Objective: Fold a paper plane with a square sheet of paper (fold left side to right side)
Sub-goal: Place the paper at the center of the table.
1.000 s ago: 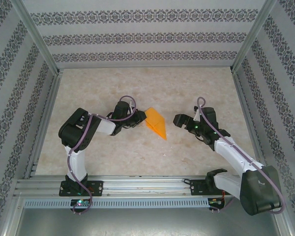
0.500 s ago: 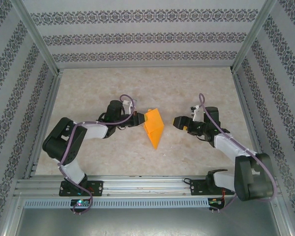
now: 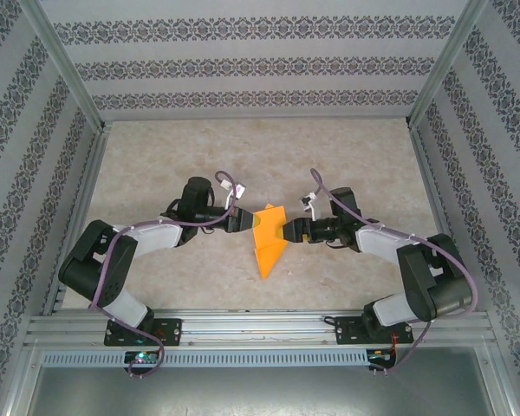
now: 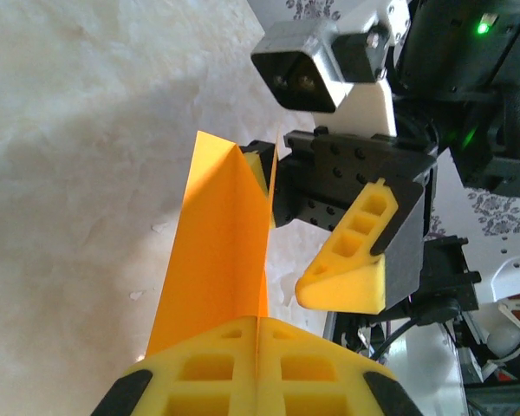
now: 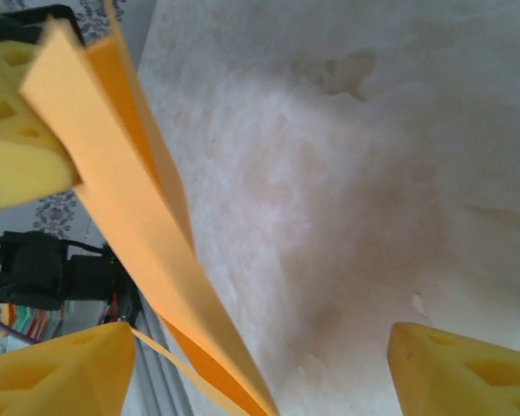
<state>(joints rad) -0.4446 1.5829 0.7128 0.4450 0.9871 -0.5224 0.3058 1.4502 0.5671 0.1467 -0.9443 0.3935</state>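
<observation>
The bright orange folded paper plane (image 4: 217, 251) had its near end hidden between the yellow ribbed fingers (image 4: 199, 381) of the left gripper (image 4: 258, 347), cropped by the bottom edge, like the fingertips of the right gripper (image 5: 256, 347).

Middle of the counter (image 3: 260, 147) is crowded: left claw (image 3: 245, 223) and right claw (image 3: 288, 231) sit nose to nose with the paper plane (image 3: 267, 241) between them, so no passing there. The far half is wide open up to the patterned wall (image 3: 243, 65), and there's a bare strip by the rail (image 3: 260, 319) too.
</observation>
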